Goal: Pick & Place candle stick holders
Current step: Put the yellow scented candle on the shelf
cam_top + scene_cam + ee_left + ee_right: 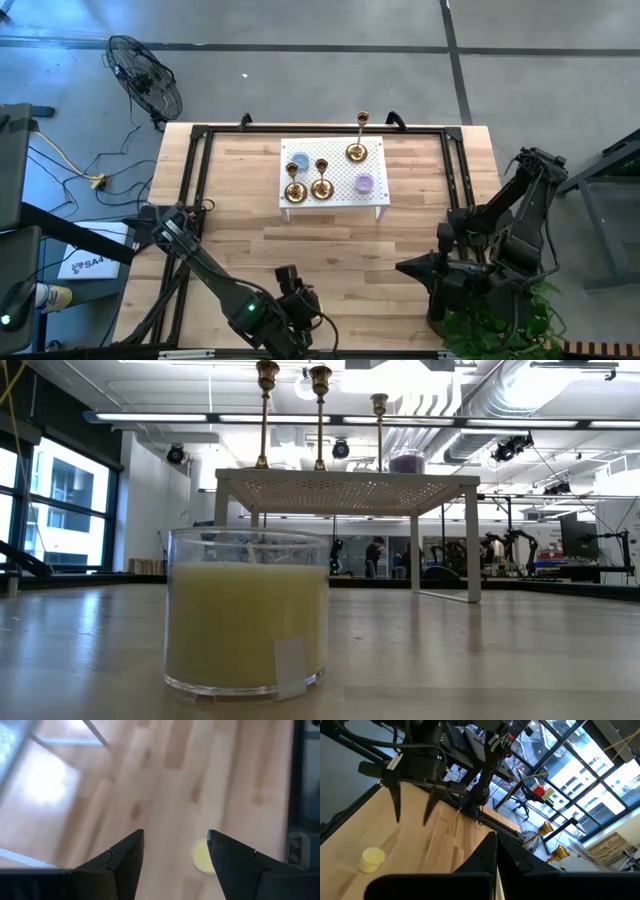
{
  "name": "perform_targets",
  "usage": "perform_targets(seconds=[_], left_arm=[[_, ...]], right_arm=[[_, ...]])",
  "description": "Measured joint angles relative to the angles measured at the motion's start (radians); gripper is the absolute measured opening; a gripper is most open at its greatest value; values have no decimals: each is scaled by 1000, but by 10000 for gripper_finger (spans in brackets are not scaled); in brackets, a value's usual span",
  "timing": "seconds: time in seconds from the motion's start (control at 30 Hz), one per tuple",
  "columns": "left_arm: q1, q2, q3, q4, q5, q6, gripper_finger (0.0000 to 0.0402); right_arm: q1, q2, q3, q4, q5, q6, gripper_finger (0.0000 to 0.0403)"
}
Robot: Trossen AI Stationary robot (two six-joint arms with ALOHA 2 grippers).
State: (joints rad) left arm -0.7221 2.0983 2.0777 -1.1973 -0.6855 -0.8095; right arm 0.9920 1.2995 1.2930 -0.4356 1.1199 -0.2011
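Note:
Three gold candle stick holders (294,190) (321,187) (357,150) stand upright on their round bases on a small white perforated stand (335,200) at the table's far middle. In the low view their slim stems (320,415) rise above the stand's top (345,485). My left gripper (289,278) is open and empty near the table's front edge, above the wood; its fingers also show in the right wrist view (412,805). My right gripper (496,851) is shut and empty at the table's right side (402,268).
A glass jar candle with yellow wax (247,615) stands on the table near the front edge, below and beyond my left gripper's fingers (201,858). A blue candle (298,160) and a purple candle (364,183) sit on the white stand. A black frame (196,160) borders the table.

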Motion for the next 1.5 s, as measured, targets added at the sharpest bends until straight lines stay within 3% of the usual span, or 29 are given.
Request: perform_targets(seconds=[0.13,0.4,0.57,1.03,1.17,1.4,1.5], left_arm=[[-5,0,0,-5,-60,46,240],[-5,0,0,-25,-76,46,317],[-4,0,0,-24,-2,46,347],[-4,0,0,145,192,46,351],[-4,0,0,164,170,40,351],[-5,15,2,81,155,-145,351],[-4,54,2,28,222,-220,351]], right_arm=[[-18,0,0,1,-4,40,0],[-53,0,0,1,-19,45,0],[-77,0,0,1,-58,45,0],[-89,0,0,-2,-162,46,0],[-88,0,2,-12,-194,48,0],[-88,0,2,-17,-229,51,0],[-88,0,2,-22,-254,71,0]])
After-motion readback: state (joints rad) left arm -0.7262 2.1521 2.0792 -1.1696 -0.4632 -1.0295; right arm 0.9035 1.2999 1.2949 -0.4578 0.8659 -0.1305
